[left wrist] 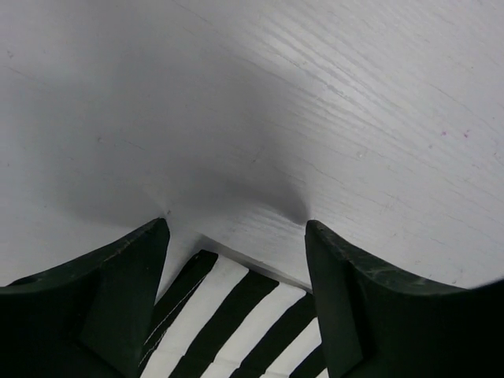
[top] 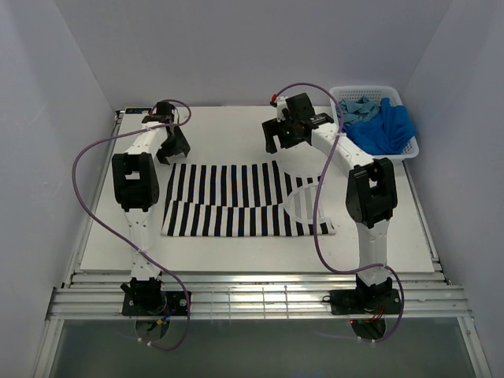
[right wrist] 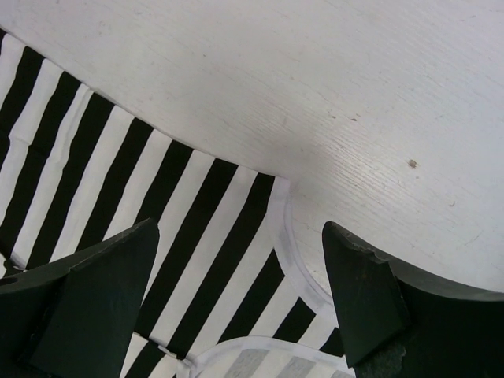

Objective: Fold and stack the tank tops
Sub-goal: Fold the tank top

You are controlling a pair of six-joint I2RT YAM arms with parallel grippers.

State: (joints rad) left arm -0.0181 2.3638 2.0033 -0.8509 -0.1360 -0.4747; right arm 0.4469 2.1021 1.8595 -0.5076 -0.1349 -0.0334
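The black-and-white striped tank top (top: 236,201) lies spread flat on the white table. My left gripper (top: 172,150) hovers over its far left corner, jaws open, and that corner (left wrist: 236,307) shows between the fingers with nothing gripped. My right gripper (top: 282,140) hangs open over the far right corner, where a white-trimmed strap and armhole edge (right wrist: 283,236) lie under the jaws. In the wrist views both the left gripper (left wrist: 236,228) and the right gripper (right wrist: 240,228) are empty. A royal blue tank top (top: 390,126) and a teal-blue one (top: 358,106) sit bunched in the basket.
A white lattice basket (top: 358,88) stands at the table's back right corner, close to the right arm's elbow. White walls close in the table on the left, back and right. An aluminium rail (top: 252,295) runs along the near edge.
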